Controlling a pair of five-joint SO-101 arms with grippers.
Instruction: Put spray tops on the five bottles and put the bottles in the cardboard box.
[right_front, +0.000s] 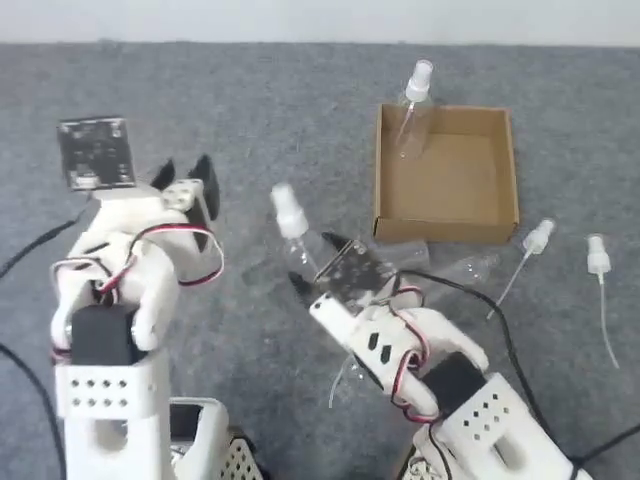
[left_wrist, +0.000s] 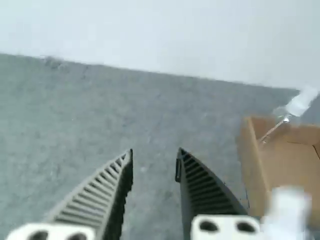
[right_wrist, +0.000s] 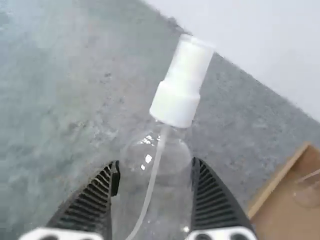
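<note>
Grey table (right_front: 300, 100): my right claw (right_wrist: 155, 167) grips a capped bottle (right_wrist: 150, 155), left claw (left_wrist: 154, 160) released.
It may slip before the cardboard box (right_front: 450, 185).

A rough, matt grey carpet-like cloth (right_front: 250, 120) forms the work surface, and the brown cardboard box (right_front: 445, 231) looks dull and papery. The clear plastic bottle (right_wrist: 150, 165) is smooth and glossy, its white plastic spray top (right_wrist: 181, 82) smooth and satin. The left gripper (left_wrist: 154, 159) has matt black plastic fingers (left_wrist: 112, 190) with ribbed faces.

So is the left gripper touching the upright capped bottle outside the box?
Apart. High view shows bare carpet between the left gripper and the bottle; its jaws are open, empty.
</note>
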